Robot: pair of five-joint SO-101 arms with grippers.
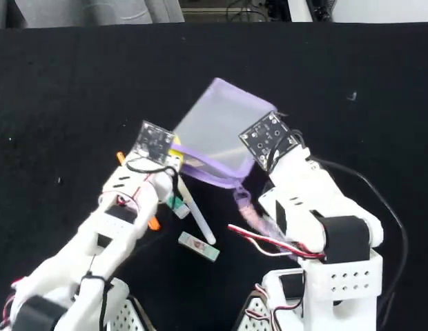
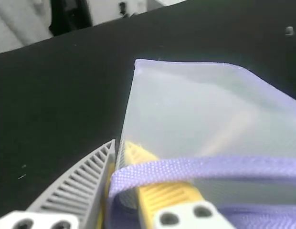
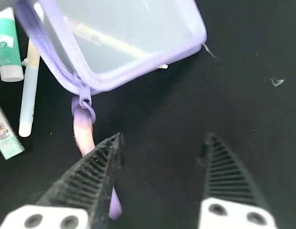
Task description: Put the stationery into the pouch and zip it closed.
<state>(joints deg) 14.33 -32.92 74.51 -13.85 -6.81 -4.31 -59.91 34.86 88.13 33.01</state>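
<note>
Your left gripper [image 2: 120,145] pinched the rim of the purple pouch [image 2: 205,109], its yellow finger [image 2: 162,195] partly hidden inside. Your right gripper [image 3: 164,138] hung wide open, empty, beside the zipper pull [image 3: 83,102].

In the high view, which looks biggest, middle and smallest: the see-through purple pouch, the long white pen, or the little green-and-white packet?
1. see-through purple pouch
2. long white pen, longer but thinner than the packet
3. little green-and-white packet
</note>
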